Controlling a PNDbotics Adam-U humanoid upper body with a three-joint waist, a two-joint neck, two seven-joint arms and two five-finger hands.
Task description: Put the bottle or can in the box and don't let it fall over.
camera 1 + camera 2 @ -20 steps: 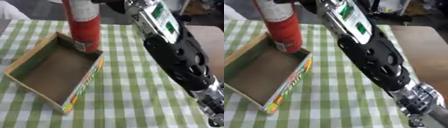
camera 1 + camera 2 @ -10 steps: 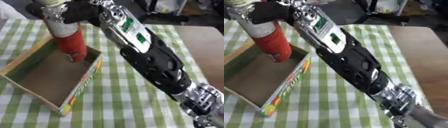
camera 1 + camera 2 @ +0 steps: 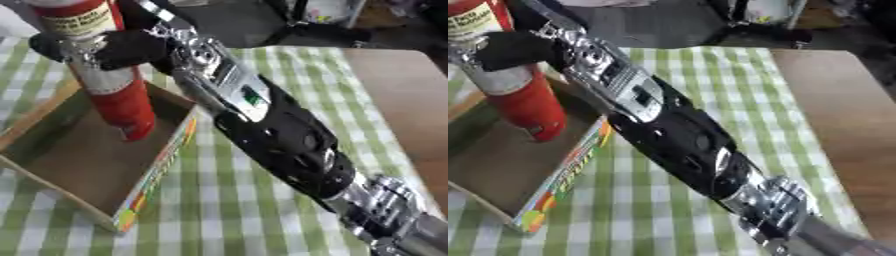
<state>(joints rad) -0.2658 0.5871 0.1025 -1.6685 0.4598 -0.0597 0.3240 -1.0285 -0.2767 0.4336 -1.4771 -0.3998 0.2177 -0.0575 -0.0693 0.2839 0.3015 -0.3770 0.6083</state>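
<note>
Red and upright, the can (image 3: 118,95) is being lowered above our cardboard box (image 3: 66,165), while our right hand (image 3: 109,47) is wrapping its fingers (image 3: 54,44) around the can's upper part.

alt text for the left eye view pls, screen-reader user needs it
The robot's right hand grips a tall red bottle around its upper part, the bottle's base hanging above an open cardboard box. The box sits on a green checked tablecloth, and the black and silver arm crosses the frame diagonally from the lower right.
</note>
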